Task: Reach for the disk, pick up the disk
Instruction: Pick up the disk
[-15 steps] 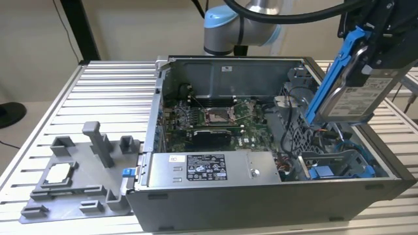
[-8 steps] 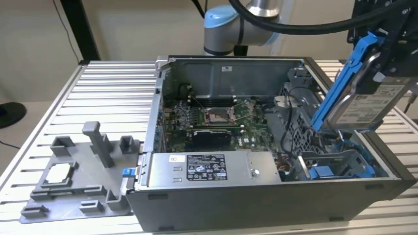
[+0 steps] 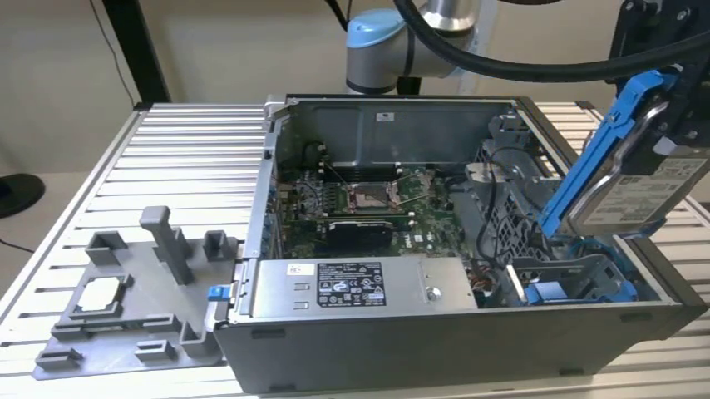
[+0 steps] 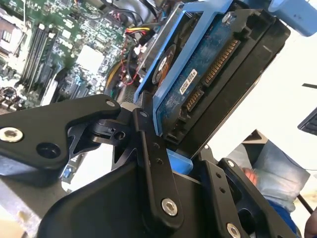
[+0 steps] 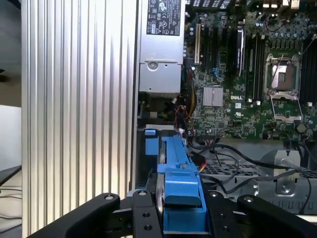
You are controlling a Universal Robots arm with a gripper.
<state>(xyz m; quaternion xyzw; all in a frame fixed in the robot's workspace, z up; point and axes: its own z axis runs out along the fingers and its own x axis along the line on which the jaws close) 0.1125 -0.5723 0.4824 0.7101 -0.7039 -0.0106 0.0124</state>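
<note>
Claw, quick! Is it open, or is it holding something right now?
Claw: closed on the disk, gripping its blue frame and holding it tilted above the open computer case.

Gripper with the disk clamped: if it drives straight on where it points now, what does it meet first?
Likely the blue drive bay at the case edge, judging by the first wrist view past the disk in the gripper; depth is unclear.
</note>
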